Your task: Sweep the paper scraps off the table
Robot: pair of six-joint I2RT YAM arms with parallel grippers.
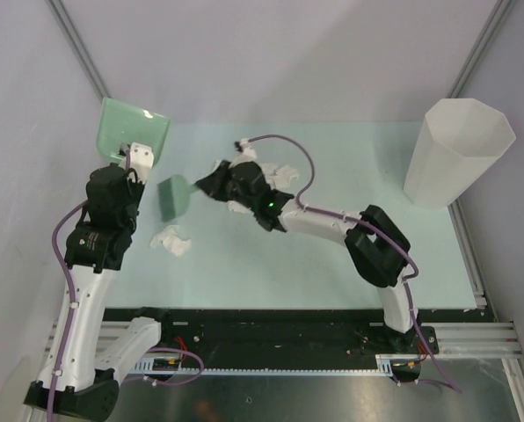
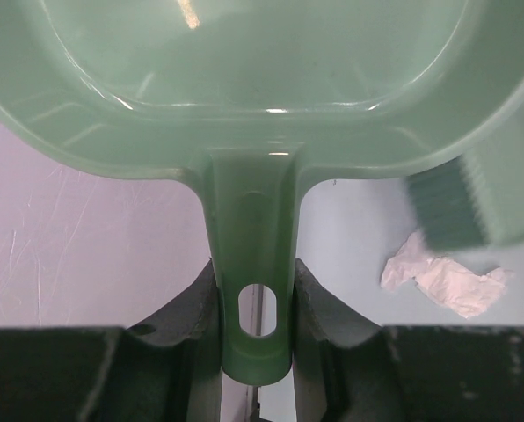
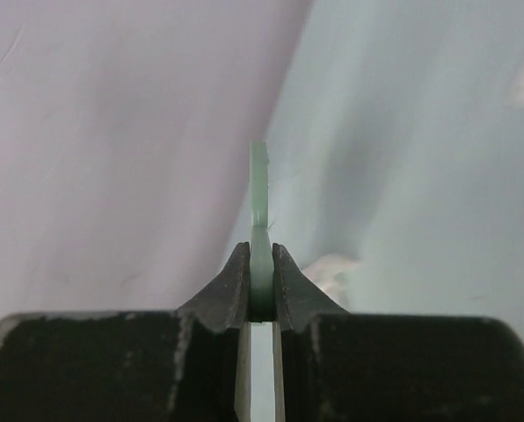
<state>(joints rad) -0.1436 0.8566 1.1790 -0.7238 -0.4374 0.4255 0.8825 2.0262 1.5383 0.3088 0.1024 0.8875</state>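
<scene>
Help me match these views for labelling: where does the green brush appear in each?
Top external: brush left of centre, held by the right gripper.
Left wrist: blurred at the right edge, by the dustpan, above a paper scrap.
Right wrist: only its thin handle, edge-on at centre, clamped in the gripper.
Shared landmark: the mint-green table.

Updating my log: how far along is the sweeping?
Done: both tools are picked up. In hand: left gripper clamps the handle of the translucent green plastic dustpan, right gripper the green brush. Remaining: crumpled white paper scraps lie on the pale mint table; none in the pan.
</scene>
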